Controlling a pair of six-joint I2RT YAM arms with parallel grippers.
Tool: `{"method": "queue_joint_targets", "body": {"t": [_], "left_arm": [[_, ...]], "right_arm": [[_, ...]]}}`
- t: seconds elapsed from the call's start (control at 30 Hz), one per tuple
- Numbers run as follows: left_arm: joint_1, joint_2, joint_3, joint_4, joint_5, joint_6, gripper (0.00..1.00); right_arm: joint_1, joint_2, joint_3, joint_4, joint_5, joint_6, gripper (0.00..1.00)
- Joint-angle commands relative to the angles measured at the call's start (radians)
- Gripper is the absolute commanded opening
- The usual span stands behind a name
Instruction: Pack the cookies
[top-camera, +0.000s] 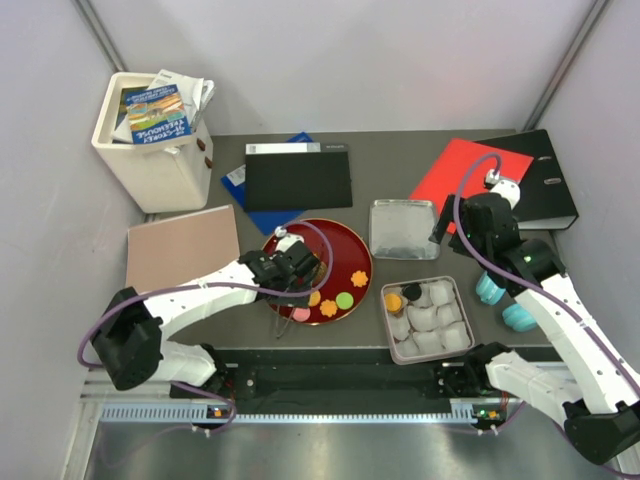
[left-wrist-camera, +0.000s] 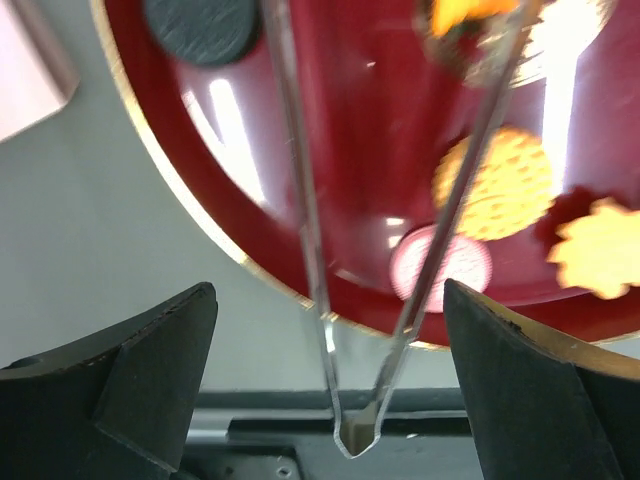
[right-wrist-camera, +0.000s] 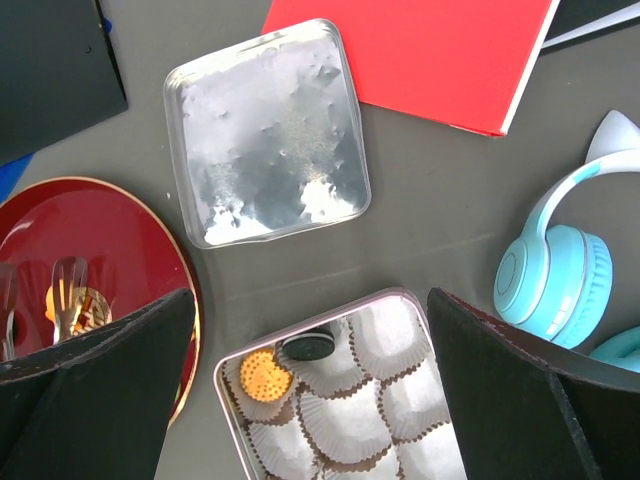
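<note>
Hovering low with the left gripper (left-wrist-camera: 327, 300) over the near rim of the plate (left-wrist-camera: 360, 120), fingers spread wide and gripping nothing. Between them, untouched, the clear tongs (left-wrist-camera: 355, 435), laid with tips on the plate and joint past the rim, probably so as to be easy to pick up. Still to pack: most cookies (left-wrist-camera: 497, 185), loose on the plate. Already in the tin (right-wrist-camera: 220, 385): one orange and one black, in paper cups (right-wrist-camera: 350, 420). Above the tin, the right gripper (right-wrist-camera: 310, 300), also fully open and empty. Lid (right-wrist-camera: 270, 130) set aside behind, likely to leave the tin free.
</note>
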Motion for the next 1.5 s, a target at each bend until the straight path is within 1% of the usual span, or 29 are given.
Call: {"method": "queue_joint_targets", "body": {"t": [0.0, 0.07, 0.3, 0.6, 0.7, 0.83, 1.1, 1.13, 1.27, 1.33, 1.47], "left_arm": [[0.01, 0.002, 0.039, 0.14, 0.072, 0.092, 0.99], [0.018, 0.011, 0.041, 0.18, 0.106, 0.132, 0.99], [0.065, 0.063, 0.012, 0.237, 0.178, 0.164, 0.99], [0.159, 0.054, -0.031, 0.275, 0.207, 0.196, 0.99], [0.173, 0.045, -0.042, 0.291, 0.224, 0.207, 0.99], [0.18, 0.069, -0.06, 0.304, 0.249, 0.212, 0.98], [0.18, 0.115, -0.074, 0.317, 0.29, 0.215, 0.84], [0.18, 0.117, -0.073, 0.317, 0.29, 0.216, 0.78], [0.18, 0.109, -0.062, 0.308, 0.278, 0.22, 0.64], [0.18, 0.099, -0.048, 0.28, 0.266, 0.223, 0.59], [0.18, 0.034, 0.035, 0.203, 0.22, 0.238, 0.49]], "right_arm": [[0.014, -0.016, 0.004, 0.035, 0.001, -0.007, 0.99], [0.014, -0.016, 0.004, 0.033, -0.001, -0.003, 0.99], [0.011, -0.016, 0.013, 0.023, 0.007, -0.006, 0.99], [0.012, 0.007, 0.018, 0.026, 0.005, -0.009, 0.99], [0.012, 0.012, 0.021, 0.027, 0.004, -0.009, 0.99], [0.012, 0.021, 0.023, 0.029, 0.004, -0.007, 0.99], [0.014, 0.029, 0.029, 0.027, 0.007, -0.01, 0.99], [0.012, 0.03, 0.029, 0.029, 0.005, -0.012, 0.99], [0.012, 0.027, 0.027, 0.027, 0.005, -0.01, 0.99], [0.012, 0.027, 0.027, 0.026, 0.004, -0.01, 0.99], [0.012, 0.029, 0.029, 0.033, -0.001, -0.01, 0.99]]}}
